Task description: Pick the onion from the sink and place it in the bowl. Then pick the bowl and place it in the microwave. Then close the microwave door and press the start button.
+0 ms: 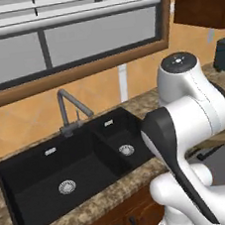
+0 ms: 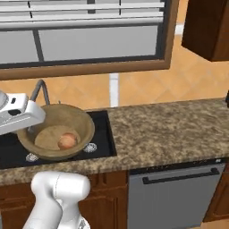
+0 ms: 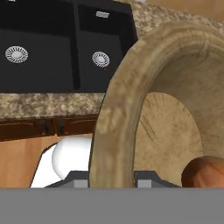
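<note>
The brown wooden bowl point(image 2: 56, 129) hangs tilted over the floor, in front of the counter. The reddish-tan onion point(image 2: 67, 141) lies inside it on the low side. In the hand view the bowl's thick pale rim point(image 3: 116, 109) runs up from between my fingers, and my gripper point(image 3: 113, 180) is shut on that rim. The onion point(image 3: 205, 171) sits at the lower right of the hand view. Both basins of the sink point(image 1: 81, 163) hold nothing but their silver drains. The microwave and its door are out of view.
The dark gooseneck tap point(image 1: 66, 107) stands behind the sink. Speckled stone counter point(image 2: 165, 129) stretches right, over a grey dishwasher front point(image 2: 179, 192). A dark wall cabinet point(image 2: 208, 27) hangs at the upper right. A window spans the back wall.
</note>
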Motion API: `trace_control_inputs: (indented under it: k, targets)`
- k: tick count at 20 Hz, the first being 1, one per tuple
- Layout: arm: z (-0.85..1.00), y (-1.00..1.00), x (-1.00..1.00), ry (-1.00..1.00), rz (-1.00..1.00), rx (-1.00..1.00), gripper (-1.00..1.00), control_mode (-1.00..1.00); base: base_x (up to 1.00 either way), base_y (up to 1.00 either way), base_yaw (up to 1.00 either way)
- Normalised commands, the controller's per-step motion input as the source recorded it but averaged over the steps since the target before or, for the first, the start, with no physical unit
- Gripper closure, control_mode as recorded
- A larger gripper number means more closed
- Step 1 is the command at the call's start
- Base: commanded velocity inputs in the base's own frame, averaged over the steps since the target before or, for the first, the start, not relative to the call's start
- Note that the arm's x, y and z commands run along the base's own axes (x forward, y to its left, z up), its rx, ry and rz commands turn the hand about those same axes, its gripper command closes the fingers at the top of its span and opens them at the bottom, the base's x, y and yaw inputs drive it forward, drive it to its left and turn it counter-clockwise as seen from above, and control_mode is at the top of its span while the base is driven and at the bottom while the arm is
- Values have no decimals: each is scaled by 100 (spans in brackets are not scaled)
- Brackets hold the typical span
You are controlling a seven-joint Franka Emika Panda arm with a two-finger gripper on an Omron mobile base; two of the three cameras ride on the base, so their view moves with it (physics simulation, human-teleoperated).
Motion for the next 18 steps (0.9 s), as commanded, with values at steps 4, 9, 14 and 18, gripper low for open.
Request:
trace_control_inputs:
  k: [4,9,14,18]
  targets:
    - [0,0,0,0,0,0,100,100,-5,-6,-78]
    - [0,0,0,0,0,0,100,100,-2,-31,-74]
    - [0,0,0,0,0,0,100,100,0,-48,-72]
    - [0,0,0,0,0,0,100,100,10,-78,-59]
